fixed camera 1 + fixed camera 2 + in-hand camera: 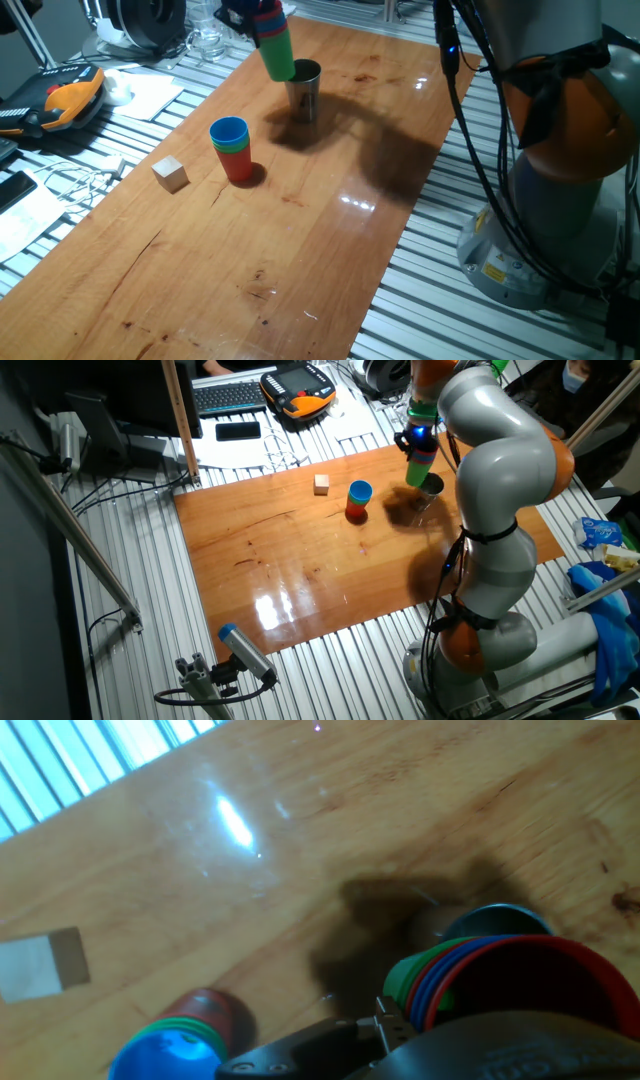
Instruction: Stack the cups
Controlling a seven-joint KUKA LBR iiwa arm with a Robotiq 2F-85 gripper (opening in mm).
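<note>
The gripper (258, 18), at the top centre of one fixed view, pinches a nested bundle of cups (276, 50), green outermost at the bottom with red and blue rims above, tilted and hanging just over the steel cup (304, 89). In the hand view the bundle's rims fill the lower right and the steel rim peeks out behind them. A second stack (232, 148), blue on top of green and red, stands to the lower left of the steel cup, near but apart, with the wooden cube (170, 173) further left.

The step in hand looks like seating the bundle into the steel cup. To do it well, the bundle should probably be brought upright and centred over the steel mouth before lowering, since a tilted entry could tip the light steel cup.

The wooden table (250, 280) is glossy, with light glare and faint scratches; slotted aluminium (480, 320) borders it. A teach pendant (60, 98), papers and cables crowd the upper left, and the arm's base (560, 200) stands at right
</note>
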